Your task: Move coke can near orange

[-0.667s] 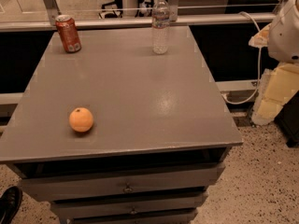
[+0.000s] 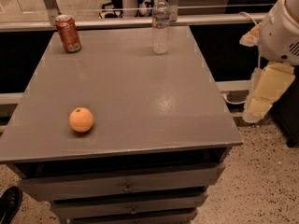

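The coke can (image 2: 68,33) stood upright at the back left of the counter (image 2: 140,87), at about 11 o'clock. The orange (image 2: 81,120) sat well apart from it, at about 8 o'clock near the front. A clear water bottle (image 2: 160,24) stood at the back, at about 1 o'clock. Off the right edge, at about 3 o'clock, was the robot's white arm (image 2: 280,31). Its pale yellow pincer (image 2: 264,94) hung down toward the floor and touched nothing. The pincer was apart.

I think the job had not started, and the first step was to reach the can. To do that well, the arm would need to go across toward 11 o'clock and come down. It should pass in front of the bottle so it would not knock it over. The pincer should take the can by its middle and squeeze gently, because a thin can tips and dents easily.
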`<state>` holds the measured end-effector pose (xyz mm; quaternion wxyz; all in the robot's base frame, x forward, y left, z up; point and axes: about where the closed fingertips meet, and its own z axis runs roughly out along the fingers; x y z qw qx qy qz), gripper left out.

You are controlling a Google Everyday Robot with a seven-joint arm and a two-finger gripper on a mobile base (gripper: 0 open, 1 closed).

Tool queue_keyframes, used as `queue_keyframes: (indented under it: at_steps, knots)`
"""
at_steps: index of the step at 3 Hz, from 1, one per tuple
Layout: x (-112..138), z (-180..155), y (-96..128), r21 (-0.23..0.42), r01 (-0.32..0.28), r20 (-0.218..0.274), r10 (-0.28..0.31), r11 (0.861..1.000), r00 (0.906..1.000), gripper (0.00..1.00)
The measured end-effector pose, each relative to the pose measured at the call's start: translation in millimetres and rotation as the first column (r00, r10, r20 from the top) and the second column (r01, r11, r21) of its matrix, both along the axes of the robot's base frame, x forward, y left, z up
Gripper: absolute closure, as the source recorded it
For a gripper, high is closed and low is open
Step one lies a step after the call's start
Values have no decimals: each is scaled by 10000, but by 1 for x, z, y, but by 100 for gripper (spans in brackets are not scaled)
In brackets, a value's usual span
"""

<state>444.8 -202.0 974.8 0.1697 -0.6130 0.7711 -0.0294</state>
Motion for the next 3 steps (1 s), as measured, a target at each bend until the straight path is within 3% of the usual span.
queue_keyframes:
  at_steps: [1, 2, 3]
  knots:
    - [35, -14, 44, 1260, -635, 362, 594, 9900, 9976, 0]
    - [84, -23, 94, 2434, -1270, 1114, 1023, 9616, 9885, 0]
    - [84, -23, 94, 2433, -1271, 1114, 1024, 9616, 9885, 0]
